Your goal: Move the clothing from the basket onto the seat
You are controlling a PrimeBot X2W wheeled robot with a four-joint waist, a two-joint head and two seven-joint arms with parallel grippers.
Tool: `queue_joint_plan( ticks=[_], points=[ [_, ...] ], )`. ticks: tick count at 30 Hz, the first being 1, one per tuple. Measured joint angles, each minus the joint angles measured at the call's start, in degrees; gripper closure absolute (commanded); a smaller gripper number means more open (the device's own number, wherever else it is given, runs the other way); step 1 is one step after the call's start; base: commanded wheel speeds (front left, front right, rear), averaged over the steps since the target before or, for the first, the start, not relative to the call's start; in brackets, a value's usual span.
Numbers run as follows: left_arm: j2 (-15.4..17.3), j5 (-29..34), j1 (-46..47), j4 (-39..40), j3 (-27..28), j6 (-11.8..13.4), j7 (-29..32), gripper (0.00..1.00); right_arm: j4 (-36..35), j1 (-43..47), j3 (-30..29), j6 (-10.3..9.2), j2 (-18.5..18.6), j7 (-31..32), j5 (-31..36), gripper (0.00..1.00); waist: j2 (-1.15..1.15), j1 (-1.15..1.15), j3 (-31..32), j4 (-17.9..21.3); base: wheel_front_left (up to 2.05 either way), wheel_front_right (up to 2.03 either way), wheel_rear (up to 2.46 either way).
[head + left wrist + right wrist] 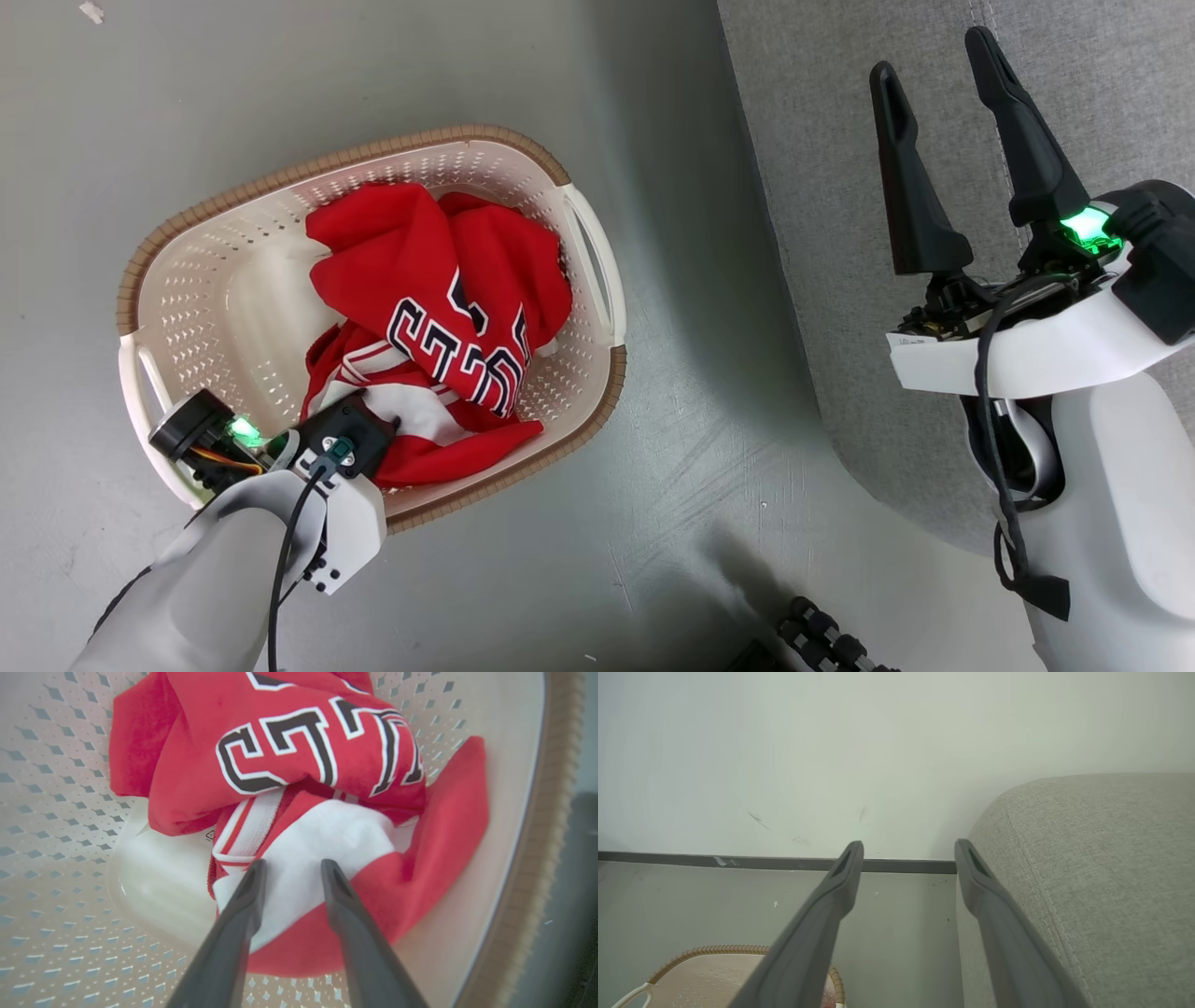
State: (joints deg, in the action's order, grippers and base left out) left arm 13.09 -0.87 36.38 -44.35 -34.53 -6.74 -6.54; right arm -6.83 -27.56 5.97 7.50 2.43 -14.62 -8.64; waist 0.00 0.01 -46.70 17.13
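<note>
The red clothing [420, 280] with black white-edged lettering lies bunched in the cream basket [373, 149] on the floor. My left gripper [293, 870] reaches down into the basket, open, with its fingertips [256, 872] resting on a white patch of the clothing [280, 742] near the basket wall [56, 812]. In the head view its fingers are hidden under the wrist [341, 448]. My right gripper [932, 56] hangs open and empty over the edge of the grey seat [822, 187]. The right gripper [909, 847] sits beside the seat's rounded edge [1101, 858], with the basket [714, 961] below.
Grey floor [700, 467] separates the basket from the seat. A pale wall with a dark skirting strip [738, 861] stands beyond. A black ribbed object [831, 639] lies at the bottom of the head view.
</note>
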Motion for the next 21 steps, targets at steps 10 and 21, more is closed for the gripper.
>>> queue_joint_plan(
  ticks=[10,21],
  points=[
    [-0.1,-0.3,0.0,-0.3,-0.4,0.0,-0.2,1.0,0.5,-1.0,-1.3,0.0,0.0,0.0,-0.5,0.0,0.0,0.0,0.6,0.2,0.0,0.0,0.0],
    [-0.1,-3.3,-0.1,1.8,2.2,0.0,-2.8,1.0,1.3,-1.1,-1.8,0.0,0.0,0.0,-0.9,0.0,0.0,-0.01,1.6,-0.4,0.0,0.0,0.0]
  ],
)
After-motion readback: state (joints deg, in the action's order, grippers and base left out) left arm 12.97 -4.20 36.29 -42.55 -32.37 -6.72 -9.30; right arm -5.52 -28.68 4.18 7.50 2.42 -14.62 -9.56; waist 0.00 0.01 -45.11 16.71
